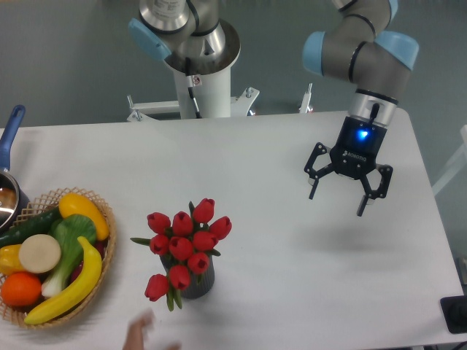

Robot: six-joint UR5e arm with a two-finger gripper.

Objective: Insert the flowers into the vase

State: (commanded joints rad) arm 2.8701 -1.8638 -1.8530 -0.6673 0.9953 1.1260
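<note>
I see the flowers standing in the vase at lower centre; my end effector hangs released, empty, at right.

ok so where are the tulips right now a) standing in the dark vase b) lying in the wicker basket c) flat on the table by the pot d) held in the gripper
a, the red tulips stand with their stems down in the dark grey vase near the front of the table, while the gripper hangs open and empty well off to the right.
</note>
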